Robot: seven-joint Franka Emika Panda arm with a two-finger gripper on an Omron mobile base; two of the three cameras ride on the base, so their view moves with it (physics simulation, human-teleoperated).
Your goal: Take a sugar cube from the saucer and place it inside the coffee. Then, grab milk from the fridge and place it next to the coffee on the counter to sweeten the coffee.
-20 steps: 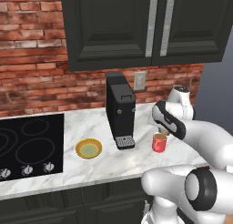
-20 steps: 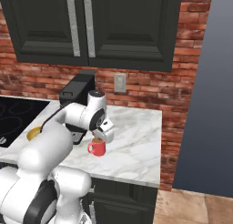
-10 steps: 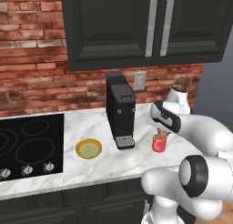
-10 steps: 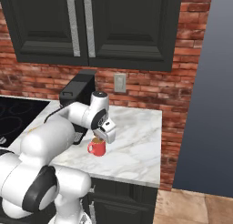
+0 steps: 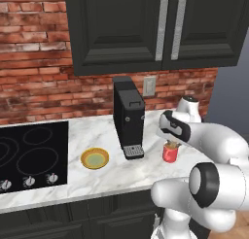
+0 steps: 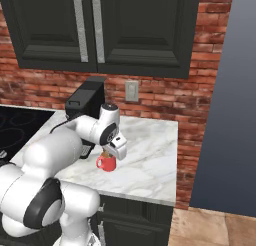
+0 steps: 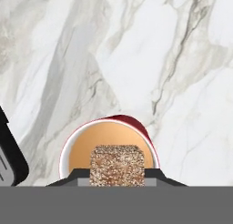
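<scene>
The coffee (image 5: 169, 154) is a small red cup on the white marble counter (image 5: 92, 131), right of the black coffee machine. My gripper (image 5: 171, 145) hangs directly above the cup (image 6: 106, 163), pointing down. In the hand view the speckled beige sugar cube (image 7: 117, 165) sits pinched between my gripper's (image 7: 117, 174) finger tips, over the cup's (image 7: 136, 126) brown coffee surface. The yellow saucer (image 5: 95, 158) lies left of the machine with nothing visible on it. The milk and the fridge are out of view.
A black coffee machine (image 5: 129, 117) stands just left of the cup (image 6: 85, 102). A black cooktop (image 5: 29, 155) fills the counter's left end. Dark cabinets hang above. The counter (image 6: 150, 155) ends at its right edge a short way past the cup.
The hand has come down closer to the red cup with the cube still in it, and the elbow has swung. Cup and saucer have not moved.
</scene>
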